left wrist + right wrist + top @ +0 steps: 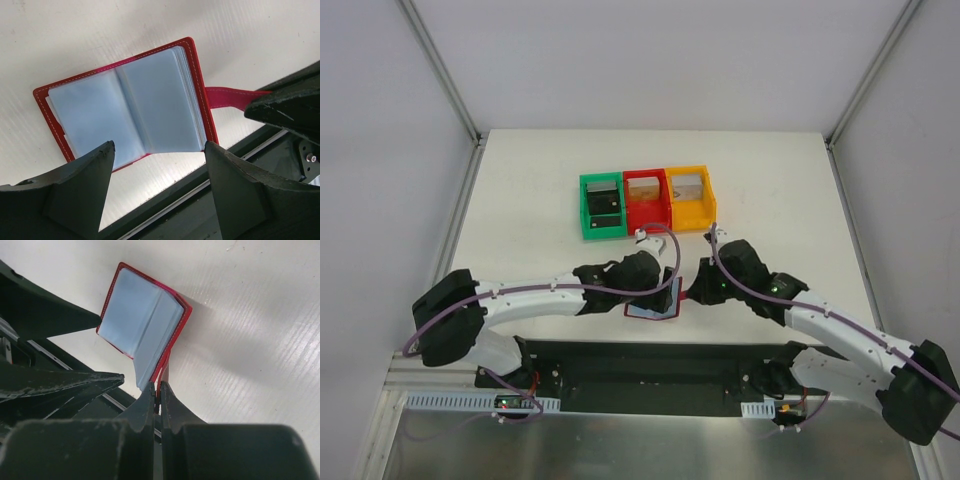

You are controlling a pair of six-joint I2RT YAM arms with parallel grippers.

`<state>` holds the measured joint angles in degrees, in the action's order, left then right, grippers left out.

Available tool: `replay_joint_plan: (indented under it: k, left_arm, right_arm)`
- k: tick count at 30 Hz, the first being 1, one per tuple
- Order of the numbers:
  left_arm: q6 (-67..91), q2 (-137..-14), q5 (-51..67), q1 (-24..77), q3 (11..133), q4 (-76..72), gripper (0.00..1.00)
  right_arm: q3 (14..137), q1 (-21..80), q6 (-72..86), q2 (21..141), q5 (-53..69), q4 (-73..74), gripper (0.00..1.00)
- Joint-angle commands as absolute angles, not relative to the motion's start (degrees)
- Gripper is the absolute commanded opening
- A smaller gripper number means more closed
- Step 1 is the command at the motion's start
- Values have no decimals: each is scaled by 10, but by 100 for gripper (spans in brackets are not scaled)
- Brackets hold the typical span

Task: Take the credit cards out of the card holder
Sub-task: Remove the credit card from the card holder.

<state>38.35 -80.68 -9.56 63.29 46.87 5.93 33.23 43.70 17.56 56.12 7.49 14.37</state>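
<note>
R jaws clamped on card holder (130, 110) tab; L jaws apart above it; both arms (540, 295) bent inward

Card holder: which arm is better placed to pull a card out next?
Likely left: the left pincer hangs open over the open card holder, while the right pincer is busy, shut on its strap.
</note>
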Motion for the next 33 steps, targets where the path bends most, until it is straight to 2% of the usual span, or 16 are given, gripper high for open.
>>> replay_joint_plan:
  k: [1, 9, 33]
  left_arm:
    - [389, -825, -83, 624, 475, 37, 72]
    - [388, -857, -70, 620, 481, 27, 68]
    - [408, -838, -62, 618, 475, 13, 69]
  right_arm:
    - [362, 440, 183, 541, 83, 156, 0]
    - [361, 440, 182, 539, 83, 156, 0]
    - [361, 440, 180, 538, 82, 157, 0]
